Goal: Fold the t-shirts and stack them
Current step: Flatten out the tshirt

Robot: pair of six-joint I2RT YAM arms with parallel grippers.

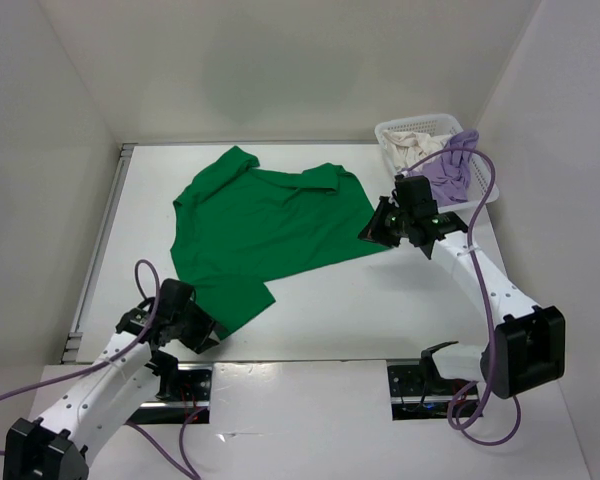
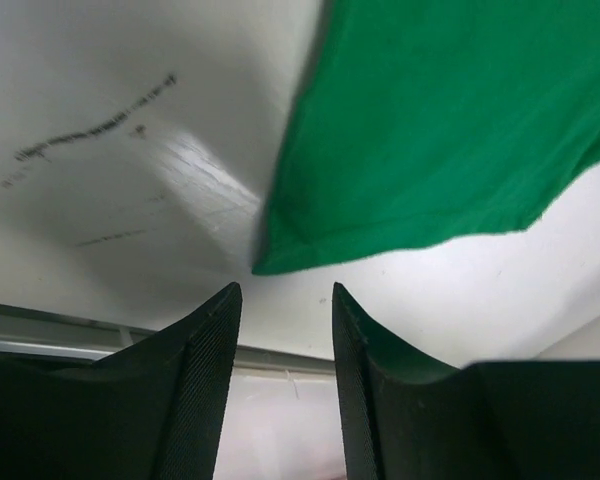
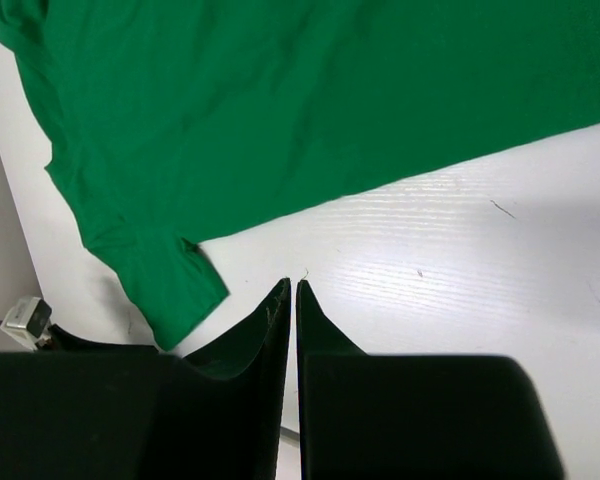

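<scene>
Now on the table: the green t-shirt (image 1: pixel 270 235) lies spread flat on the white table (image 1: pixel 380 300), clear of both grippers.
Left gripper (image 2: pixel 285 300): fingers parted with a clear gap and nothing between them, just beside the shirt's near-left corner, over bare table.
Right gripper (image 3: pixel 291 290): fingers almost together with only a sliver between, holding nothing, just off the shirt's right edge.
Basket (image 1: pixel 410 127): white mesh, at the far right corner.
Lavender t-shirt (image 1: pixel 450 170): bunched, lying inside the basket.
Cream t-shirt (image 1: pixel 412 145): crumpled inside the basket.
</scene>
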